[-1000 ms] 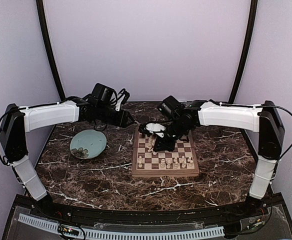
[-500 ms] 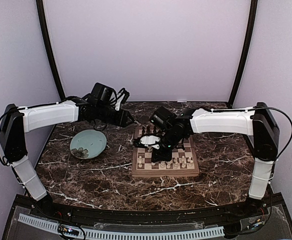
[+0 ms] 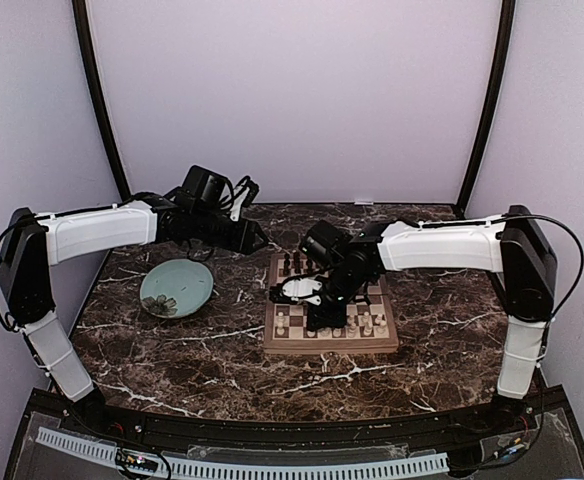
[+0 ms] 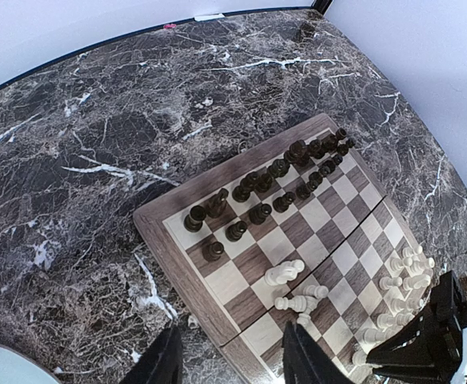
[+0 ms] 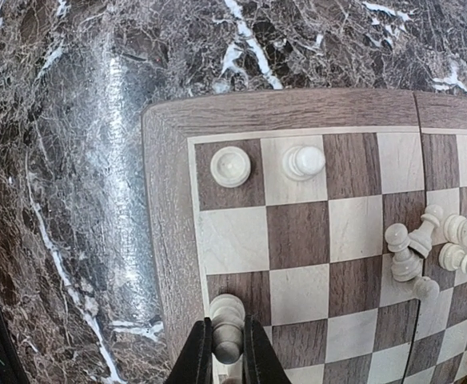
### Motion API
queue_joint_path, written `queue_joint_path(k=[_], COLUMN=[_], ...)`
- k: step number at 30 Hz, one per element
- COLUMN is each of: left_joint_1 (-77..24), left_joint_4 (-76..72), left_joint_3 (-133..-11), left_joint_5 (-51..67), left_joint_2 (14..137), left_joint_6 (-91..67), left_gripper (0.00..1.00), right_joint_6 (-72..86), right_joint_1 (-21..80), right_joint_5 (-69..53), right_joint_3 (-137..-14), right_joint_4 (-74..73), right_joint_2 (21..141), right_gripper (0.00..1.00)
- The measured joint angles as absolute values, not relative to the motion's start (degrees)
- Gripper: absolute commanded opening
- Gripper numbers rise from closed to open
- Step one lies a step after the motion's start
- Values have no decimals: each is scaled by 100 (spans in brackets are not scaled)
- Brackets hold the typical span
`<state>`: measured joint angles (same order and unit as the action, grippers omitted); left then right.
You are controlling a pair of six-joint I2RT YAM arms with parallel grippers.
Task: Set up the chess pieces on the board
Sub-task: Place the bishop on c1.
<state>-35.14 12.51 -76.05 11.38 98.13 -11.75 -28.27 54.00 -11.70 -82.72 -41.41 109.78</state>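
at the near edge of the board (image 3: 277, 346), low in the top view, a row of white chess pieces (image 3: 352, 323) stood upright. just above them, the right claw (image 3: 310, 300) had swung in the last second from the board's middle toward its lower-left corner. it was pinching a white piece (image 5: 227, 334) over the squares along the board's left edge in the right wrist view. whether the base touched wood i could not tell. this looked like a delivery to white's back row, with only the release left. left of the board sat the plate (image 3: 190, 278) on the table (image 3: 172, 350). further in, toppled white pieces (image 5: 413, 248) waited mid-board, so work remained. beyond them the dark pieces (image 4: 285, 170) filled the far rows. the left claw (image 4: 233, 360) had not moved, spread and empty at upper left.
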Motion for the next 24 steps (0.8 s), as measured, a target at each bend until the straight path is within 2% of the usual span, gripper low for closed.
queue_joint_path(k=[24], left_joint_1=[-3514], left_joint_4=[1253], left_joint_3=[-7605], left_joint_5=[1138], left_joint_2=[9802], left_joint_6=[-1173], left_gripper=[44], right_joint_6=[-2818], right_joint_1=[5402], right_joint_5=[-1133], right_joint_3=[-8263], right_joint_4=[-4115], right_joint_2=[11048], right_gripper=[12])
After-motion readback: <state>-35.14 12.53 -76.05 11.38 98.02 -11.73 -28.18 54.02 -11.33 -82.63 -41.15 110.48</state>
